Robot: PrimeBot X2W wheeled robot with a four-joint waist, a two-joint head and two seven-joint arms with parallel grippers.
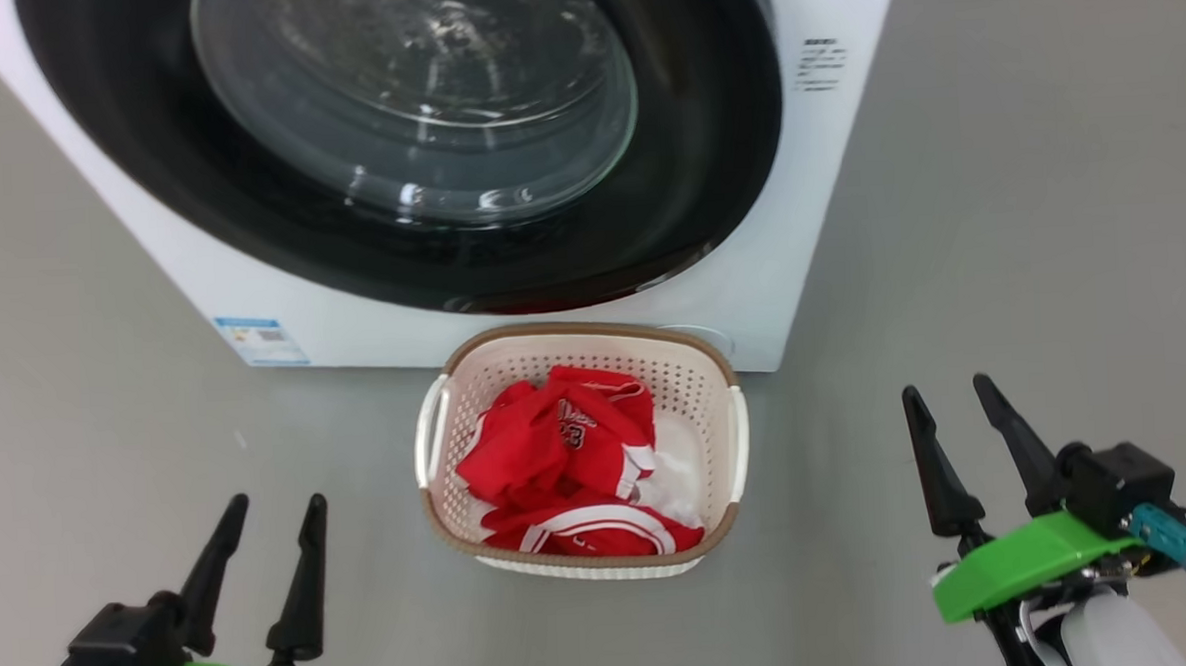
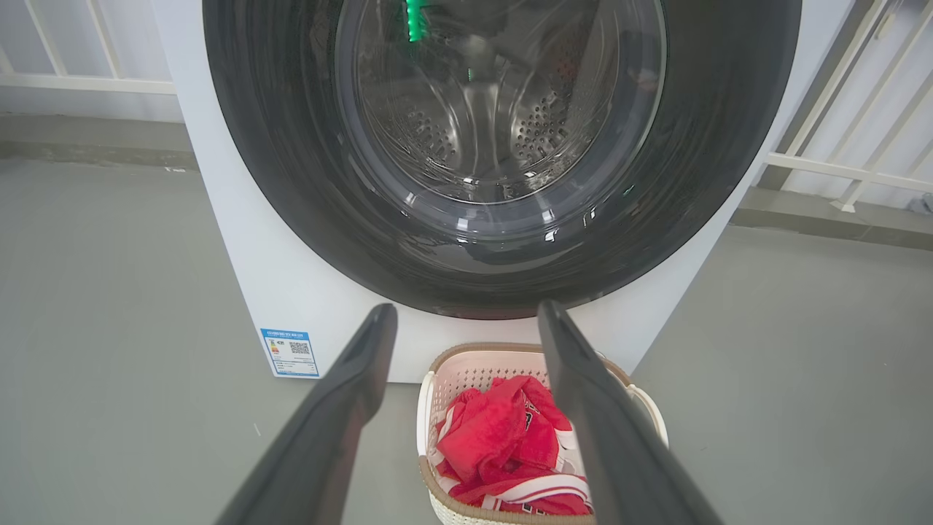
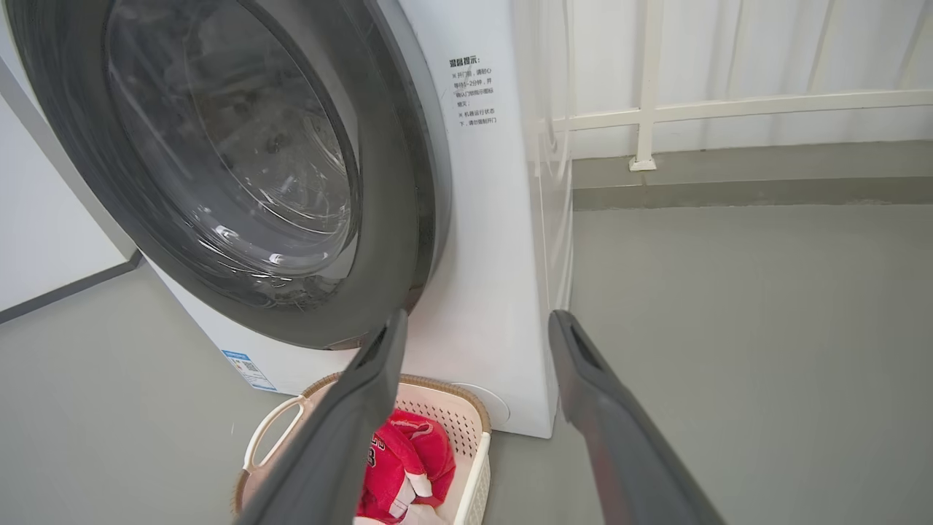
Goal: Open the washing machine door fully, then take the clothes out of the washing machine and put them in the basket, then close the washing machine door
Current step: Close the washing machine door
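I count one washing machine [image 1: 828,213], one washing machine door [image 1: 706,168], one blue label [image 1: 261,340] and one basket [image 1: 573,334] with two handles. The clothes [image 1: 558,445] are heaped: at least two pieces, I can't tell exactly. Two grippers: left gripper [image 1: 276,502], right gripper [image 1: 946,388].

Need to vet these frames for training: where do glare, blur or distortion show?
Head view: sharp, white glints on the door glass. Left wrist view: green glint atop the glass, fingers soft and oversized. Right wrist view: highlights streak the glass; fingers likewise soft.

Red clothes [image 1: 548,445]; cream perforated basket [image 1: 697,380]; white washing machine [image 1: 383,332]; black-rimmed door [image 1: 706,168].
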